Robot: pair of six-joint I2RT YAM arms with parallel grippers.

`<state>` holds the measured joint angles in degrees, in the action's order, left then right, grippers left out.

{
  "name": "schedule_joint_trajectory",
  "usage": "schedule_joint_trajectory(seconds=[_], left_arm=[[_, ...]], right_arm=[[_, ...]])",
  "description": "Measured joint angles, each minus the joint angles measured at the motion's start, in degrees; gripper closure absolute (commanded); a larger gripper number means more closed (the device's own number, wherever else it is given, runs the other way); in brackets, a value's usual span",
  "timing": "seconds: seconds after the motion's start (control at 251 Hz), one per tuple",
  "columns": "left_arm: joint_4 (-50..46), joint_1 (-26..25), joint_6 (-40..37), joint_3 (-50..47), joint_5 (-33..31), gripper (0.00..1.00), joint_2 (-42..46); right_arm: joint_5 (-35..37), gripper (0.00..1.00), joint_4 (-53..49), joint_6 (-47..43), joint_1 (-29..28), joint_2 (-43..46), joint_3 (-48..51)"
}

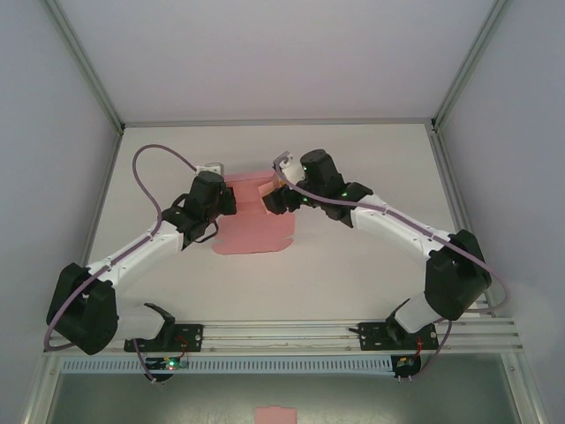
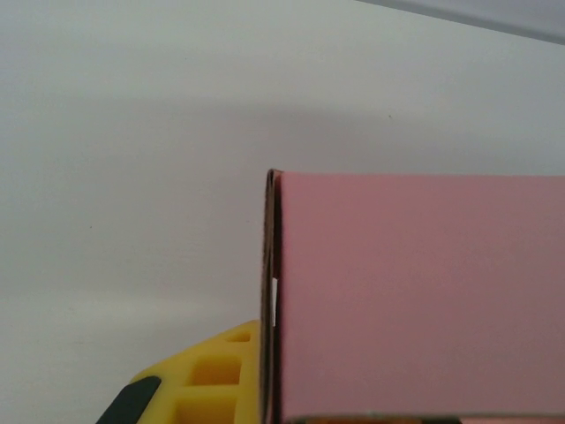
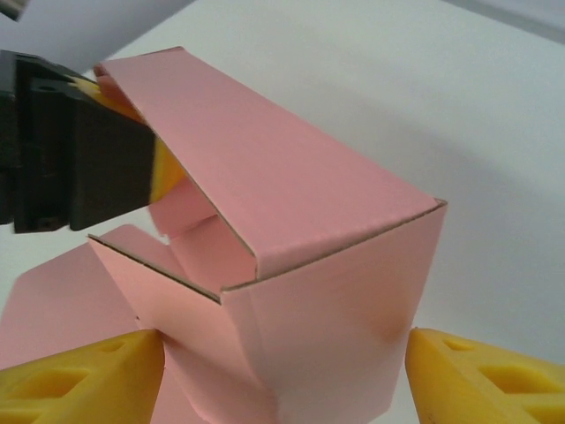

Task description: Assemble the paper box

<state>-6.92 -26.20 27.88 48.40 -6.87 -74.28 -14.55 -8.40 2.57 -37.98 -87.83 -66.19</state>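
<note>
1. The paper box (image 1: 254,221), plain pink card and half-folded, lies near the middle of the table (image 1: 371,168) between both grippers. One flat flap is spread toward the arm bases.
2. The left gripper (image 1: 231,201) is at the box's left raised wall. One yellow finger (image 2: 212,375) touches the card's edge and the other is hidden — I cannot tell whether the jaws are clamped.
3. The right gripper (image 1: 270,201) has its jaws apart, with yellow fingers (image 3: 481,380) on either side of a raised corner.
4. Bare white table runs from the box to the far edge and to both sides.

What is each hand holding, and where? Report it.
The left hand seems to pinch the plain pink thin-card box by one upright side wall. The right hand flanks its near corner, fingers apart; grip cannot be told.
</note>
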Motion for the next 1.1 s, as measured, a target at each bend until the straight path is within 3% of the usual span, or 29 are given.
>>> schedule_joint_trajectory(seconds=[0.148,0.407,0.467,0.563,0.914,1.101], left_arm=[[0.0,0.0,0.0,0.0,0.0,1.00,0.0],[-0.4,0.0,0.0,0.0,0.9,1.00,0.0],[-0.4,0.0,0.0,0.0,1.3,1.00,0.1],[-0.4,0.0,0.0,0.0,2.2,1.00,0.4],[-0.2,-2.0,2.3,1.6,1.3,1.00,0.7],[-0.1,-3.5,4.2,3.6,0.2,1.00,0.5]], right_arm=[[7.9,0.57,-0.1,0.4,-1.6,-2.0,-1.5],[13.7,0.74,1.8,0.3,-1.7,-3.5,-1.8],[15.3,0.84,2.0,0.2,-1.7,-3.8,-2.0],[20.1,0.92,2.6,0.3,-2.2,-4.4,-2.3],[53.3,0.99,2.0,-3.2,-9.2,-11.5,-10.0],[64.8,0.96,4.8,-7.0,-10.9,-12.4,-10.8]])
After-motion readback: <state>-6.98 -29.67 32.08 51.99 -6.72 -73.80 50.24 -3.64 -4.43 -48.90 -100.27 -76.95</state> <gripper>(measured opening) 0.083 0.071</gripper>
